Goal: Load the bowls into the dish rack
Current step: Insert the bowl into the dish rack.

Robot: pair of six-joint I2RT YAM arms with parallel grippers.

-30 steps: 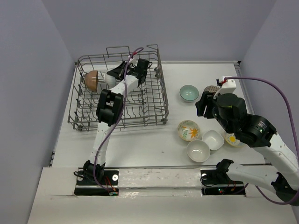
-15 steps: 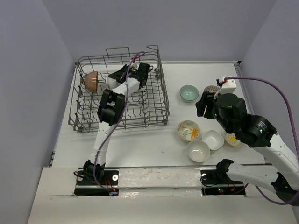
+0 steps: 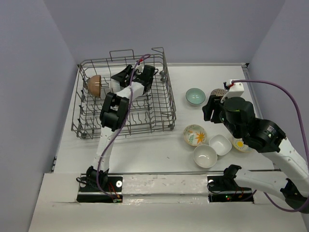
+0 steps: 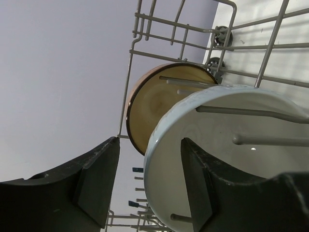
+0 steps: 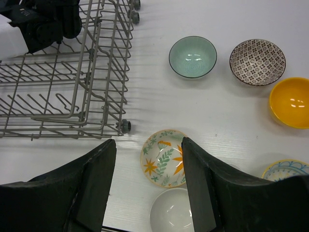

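Dish rack [image 3: 168,104] at the far left of the table [image 3: 159,150], with 2 bowls on edge among its tines: a brown bowl [image 4: 154,101] and, beside it, a white bowl [image 4: 241,164]. Left claw [image 4: 150,143] spread, 1 finger either side of the white bowl's rim. Teal bowl [image 5: 192,57], lattice-patterned bowl [image 5: 257,62], orange-yellow bowl [image 5: 291,102] and leaf-painted bowl [image 5: 163,157] lie on the table right of the rack. Right claw [image 5: 148,142] spread, gripping nothing, above the table.

Brown bowl [image 4: 149,104], white bowl [image 4: 212,159]; racked edgewise
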